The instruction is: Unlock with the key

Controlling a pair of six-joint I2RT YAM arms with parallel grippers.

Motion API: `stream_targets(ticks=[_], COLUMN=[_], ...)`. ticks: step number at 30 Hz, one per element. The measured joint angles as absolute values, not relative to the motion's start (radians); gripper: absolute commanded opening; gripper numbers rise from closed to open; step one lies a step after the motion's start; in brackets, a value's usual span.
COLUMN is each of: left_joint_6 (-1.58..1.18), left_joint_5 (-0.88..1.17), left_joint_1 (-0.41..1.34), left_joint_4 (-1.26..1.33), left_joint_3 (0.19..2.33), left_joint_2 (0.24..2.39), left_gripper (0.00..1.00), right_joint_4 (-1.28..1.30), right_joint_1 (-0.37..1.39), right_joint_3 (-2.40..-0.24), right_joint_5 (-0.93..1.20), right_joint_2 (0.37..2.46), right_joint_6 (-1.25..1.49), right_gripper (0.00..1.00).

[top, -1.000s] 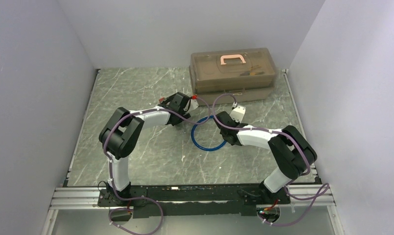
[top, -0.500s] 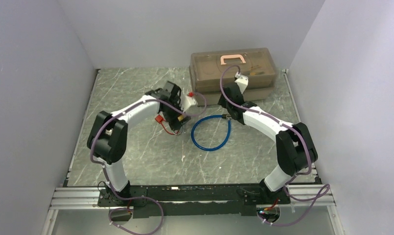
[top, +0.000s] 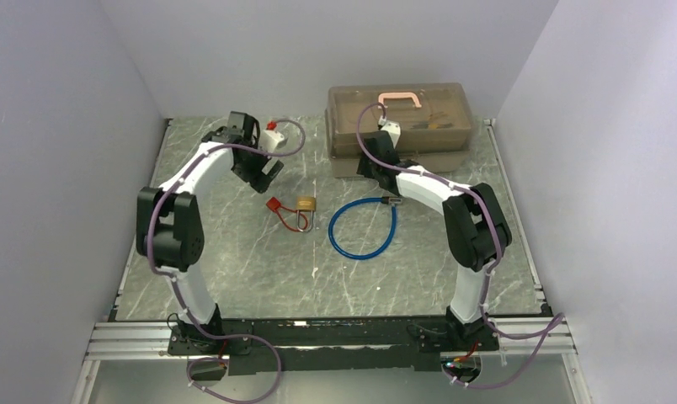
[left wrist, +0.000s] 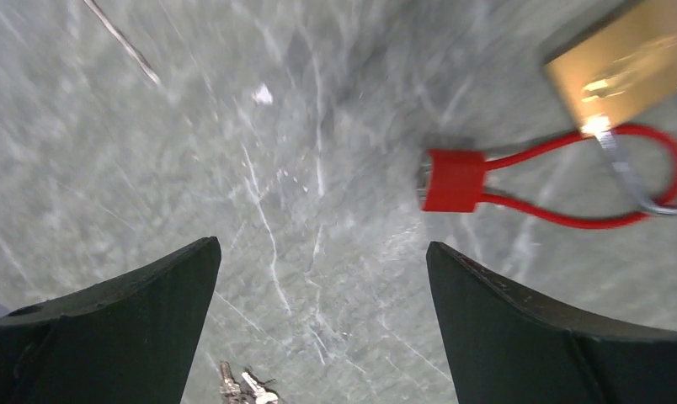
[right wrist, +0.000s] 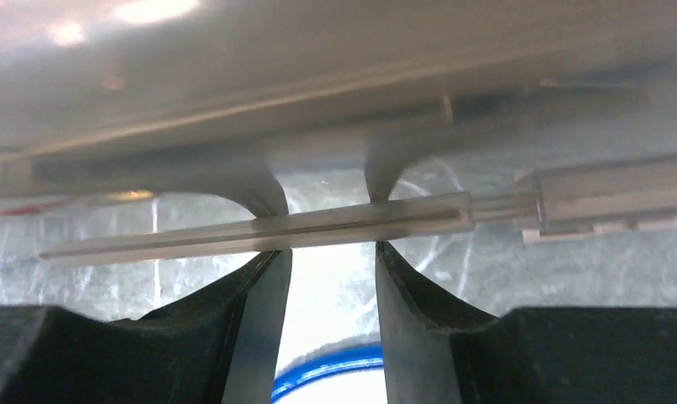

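Seen from the top external camera, the left gripper (top: pixel 266 174) hangs over the far left of the grey marble table (top: pixel 234 261) with its jaws spread wide and nothing in them, while the right gripper (top: pixel 363 167) sits against the front of the brown translucent toolbox (top: pixel 428 126) at the back of the table. The brass padlock (top: pixel 306 204) lies on the table between the two arms, a red cable loop (top: pixel 291 220) threaded through it, with a blue cable ring (top: pixel 362 229) just beside it on the right; the key cannot be made out from here. From the left wrist, the left gripper (left wrist: pixel 320 252) is released, its dark fingers (left wrist: pixel 108 328) standing far apart above bare marble. A small bunch of keys (left wrist: pixel 242 389) lies at the bottom edge of that view between the fingers, well apart from the padlock (left wrist: pixel 626 59) in the top right corner, whose silver shackle (left wrist: pixel 647 181) passes through the red cable loop (left wrist: pixel 571 181). From the right wrist, the right gripper (right wrist: pixel 331 252) has its jaws part-way apart with nothing between them, the tips close up to a pale translucent bar (right wrist: pixel 259 236) running along the toolbox (right wrist: pixel 318 84), and the blue cable ring (right wrist: pixel 327 370) shows through the gap below.
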State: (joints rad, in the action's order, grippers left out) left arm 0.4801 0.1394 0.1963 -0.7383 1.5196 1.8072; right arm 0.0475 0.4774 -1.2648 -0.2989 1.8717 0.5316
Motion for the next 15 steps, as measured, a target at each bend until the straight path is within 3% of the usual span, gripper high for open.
stream_targets(ticks=[9,15], left_joint_6=[0.477,0.482], left_joint_5=[-0.122,-0.236], left_joint_1=[0.197,0.257], left_joint_4=[-0.668,-0.578], left_joint_3=[1.428,1.407], left_joint_2=[1.948,1.949], left_gripper=[0.99,0.99], right_joint_4=[0.078,0.046], right_joint_1=[0.475,0.501], right_joint_3=[-1.394,-1.132], right_joint_5=[-0.278,-0.307], right_joint_2=[1.952,1.760], right_joint_6=[0.513,0.542], right_gripper=[0.50,0.53])
